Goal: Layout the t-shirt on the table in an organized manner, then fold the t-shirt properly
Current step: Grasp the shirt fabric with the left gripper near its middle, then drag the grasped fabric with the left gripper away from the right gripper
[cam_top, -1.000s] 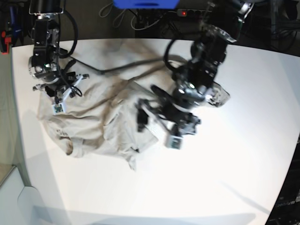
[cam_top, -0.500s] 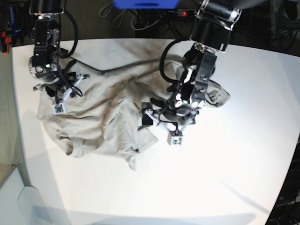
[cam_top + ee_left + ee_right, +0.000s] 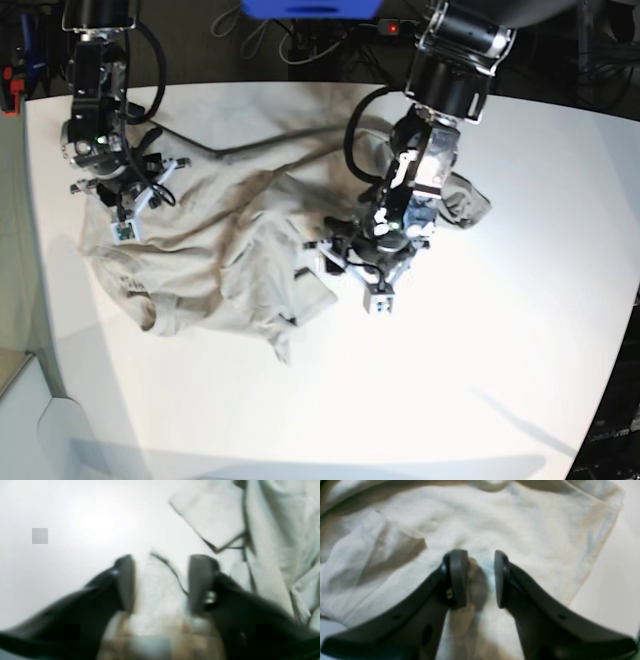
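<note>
The beige t-shirt [image 3: 220, 240] lies crumpled on the white table [image 3: 450, 380], spread from far left to centre. In the base view my left gripper [image 3: 362, 272] is down on the shirt's right-hand edge near a sleeve. The blurred left wrist view shows its fingers [image 3: 125, 580] apart with a flap of the t-shirt [image 3: 270, 530] between them. My right gripper [image 3: 125, 212] hovers over the shirt's far left part. In the right wrist view, the right gripper [image 3: 480, 577] holds its fingers part open above the t-shirt [image 3: 520, 517].
The bare table [image 3: 75, 530] stretches in front of and to the right of the shirt, ending in a curved edge. A blue object [image 3: 310, 8] and cables with a power strip [image 3: 400, 28] sit beyond the back edge. The right arm's cable [image 3: 250, 150] trails over the cloth.
My left arm has swung upright and lowered onto the shirt's right edge, its fingers narrowing around the cloth. The right gripper has stayed in place over the left part.
</note>
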{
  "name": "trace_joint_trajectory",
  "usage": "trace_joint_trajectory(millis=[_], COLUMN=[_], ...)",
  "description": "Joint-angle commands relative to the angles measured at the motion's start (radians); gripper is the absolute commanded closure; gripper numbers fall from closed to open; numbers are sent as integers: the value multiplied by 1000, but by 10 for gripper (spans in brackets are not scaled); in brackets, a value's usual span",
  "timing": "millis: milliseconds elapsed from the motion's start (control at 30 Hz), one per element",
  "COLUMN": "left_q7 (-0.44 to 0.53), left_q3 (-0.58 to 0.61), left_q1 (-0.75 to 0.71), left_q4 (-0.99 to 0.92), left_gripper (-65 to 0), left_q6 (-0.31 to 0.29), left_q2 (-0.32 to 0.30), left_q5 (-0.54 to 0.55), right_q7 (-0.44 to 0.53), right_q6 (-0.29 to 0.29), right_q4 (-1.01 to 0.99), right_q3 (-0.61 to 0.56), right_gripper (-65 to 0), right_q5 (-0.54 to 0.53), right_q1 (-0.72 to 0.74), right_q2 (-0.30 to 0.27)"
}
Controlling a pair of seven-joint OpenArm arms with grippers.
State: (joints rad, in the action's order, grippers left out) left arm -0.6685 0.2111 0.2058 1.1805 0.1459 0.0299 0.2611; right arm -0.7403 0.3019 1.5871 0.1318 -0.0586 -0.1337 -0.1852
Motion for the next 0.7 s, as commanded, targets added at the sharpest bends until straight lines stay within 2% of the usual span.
trace_joint_trajectory(millis=[0, 67, 100, 200, 467, 667], left_q7=[-52, -52, -58, -63, -67, -142], left_q3=[3, 3, 1, -34, -232, -342], left_q1=[-3, -4, -4, -9, -33, 13], left_q4=[-3, 2, 3, 19, 160, 217], left_gripper=[-205, -39, 0, -10, -4, -4], left_q6=[-2, -4, 1, 1, -4, -7], left_q2=[2, 0, 0, -20, -72, -137], left_q5=[16, 16, 16, 17, 17, 17], right_q7=[-6, -6, -6, -6, -6, -6], right_q6=[15, 15, 15, 15, 15, 15], right_q4=[12, 12, 12, 12, 12, 9], right_q3=[4, 4, 4, 4, 4, 2], right_gripper=[-194, -194, -194, -194, -194, -194], right_q5=[6, 6, 6, 6, 4, 3], right_q1=[6, 7, 7, 9, 6, 6], right_q2=[-7, -7, -7, -7, -7, -6])
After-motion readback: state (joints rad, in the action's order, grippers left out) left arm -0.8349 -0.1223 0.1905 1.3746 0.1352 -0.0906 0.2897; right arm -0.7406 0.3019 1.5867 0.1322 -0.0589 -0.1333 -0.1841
